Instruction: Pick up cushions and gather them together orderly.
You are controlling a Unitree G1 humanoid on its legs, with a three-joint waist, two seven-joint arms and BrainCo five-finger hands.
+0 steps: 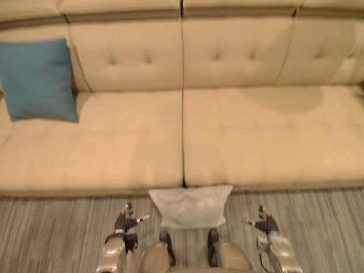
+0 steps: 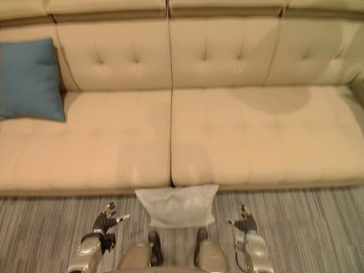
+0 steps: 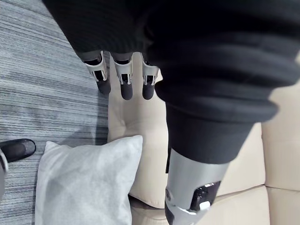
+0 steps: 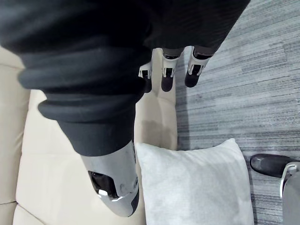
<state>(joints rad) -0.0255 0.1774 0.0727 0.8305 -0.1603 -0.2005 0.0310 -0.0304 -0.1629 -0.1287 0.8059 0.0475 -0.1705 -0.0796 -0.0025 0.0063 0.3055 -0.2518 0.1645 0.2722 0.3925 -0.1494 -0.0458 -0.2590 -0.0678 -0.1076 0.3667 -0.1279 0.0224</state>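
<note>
Both hands hung low over the striped grey carpet [image 1: 51, 227], just short of the front of the beige sofa [image 1: 256, 131]. I read the left hand [image 1: 126, 220] as open in its own wrist view: the fingers ran out straight in a row, the thumb stood apart from them, and nothing lay between them. The right hand [image 1: 263, 223] read the same way in its wrist view, with straight fingers, the thumb spread aside and an empty grasp. Neither hand touched a cushion. The grey cushion [image 1: 190, 206] stood propped up on the carpet between the two hands, just inboard of the left thumb on one side and of the right thumb on the other, and apart from both. Its upper edge was raised to the front edge of the sofa seat, at the seam where the two seat pads met. I could not tell whether that edge pressed against the sofa front. The blue cushion [image 1: 37, 79] was well away from the left hand, far ahead of it and off to its outer side. It stood up on the left end of the sofa seat, leaning back against the tufted backrest. From the right hand it was further off, across the whole width of the left seat pad.
</note>
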